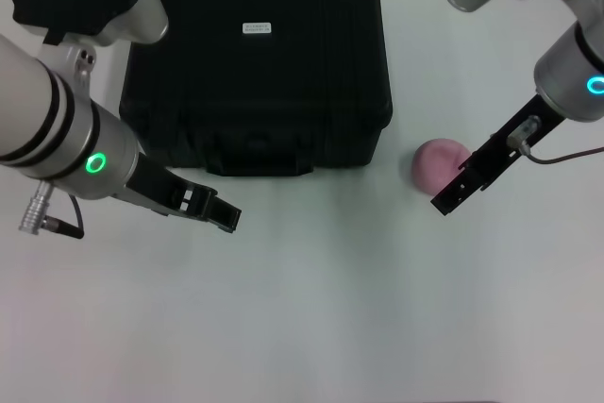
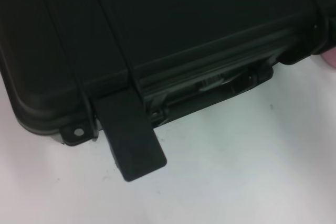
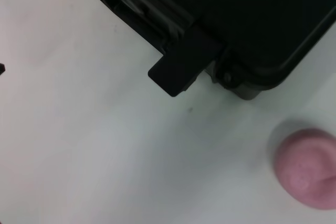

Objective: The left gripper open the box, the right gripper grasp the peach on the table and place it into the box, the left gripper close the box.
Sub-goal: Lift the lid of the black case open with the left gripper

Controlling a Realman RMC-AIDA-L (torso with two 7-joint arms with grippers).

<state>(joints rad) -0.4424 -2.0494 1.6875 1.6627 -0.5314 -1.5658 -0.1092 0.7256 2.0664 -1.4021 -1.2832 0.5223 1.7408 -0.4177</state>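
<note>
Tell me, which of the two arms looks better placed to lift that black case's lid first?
The left. The left gripper hangs just in front of the closed box, near its front handle and latches. The right gripper sits off to the box's side, right beside the peach, so it suits picking the fruit instead.

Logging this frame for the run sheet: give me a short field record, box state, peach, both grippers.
box: black box on the table, lid down, latches hanging loose
peach: peach on the table, beside the box on the robot's right, not in it
left gripper: left gripper low in front of the box's front edge, holding nothing
right gripper: right gripper right next to the peach, not gripping it
</note>
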